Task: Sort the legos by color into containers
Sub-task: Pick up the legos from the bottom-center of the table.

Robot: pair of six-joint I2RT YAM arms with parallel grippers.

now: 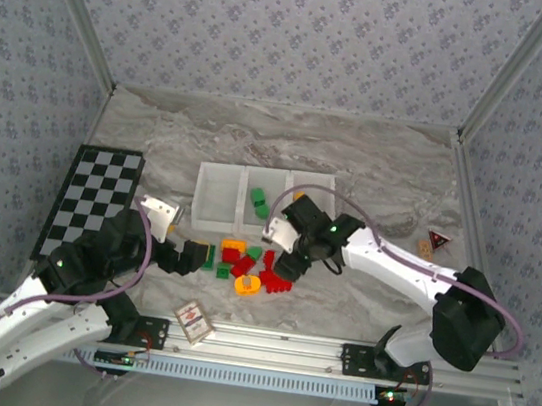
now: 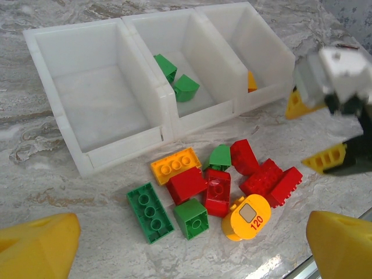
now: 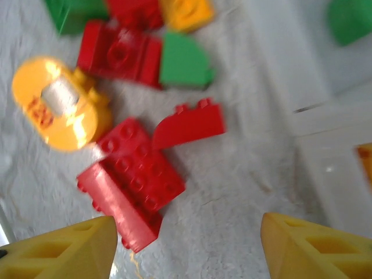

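Observation:
The containers [image 1: 219, 199] are three white bins in a row. In the left wrist view the left bin [image 2: 93, 99] holds nothing, the middle one two green legos [image 2: 177, 78], and the right one an orange piece [image 2: 251, 81]. In front lies a loose pile of legos [image 1: 250, 266]: red bricks [image 2: 270, 181], green bricks [image 2: 150, 212], an orange brick [image 2: 175, 165] and a round orange piece [image 2: 247, 218]. My left gripper [image 2: 189, 256] hangs open above the pile's near-left side. My right gripper [image 3: 189, 250] is open over the red bricks [image 3: 136, 174] at the pile's right side.
A black-and-white checkerboard [image 1: 95, 200] lies at the left. A small red-patterned card [image 1: 193, 319] sits by the near metal rail [image 1: 262, 341]. Two small objects [image 1: 434, 241] lie at the right. Patterned walls close in the table.

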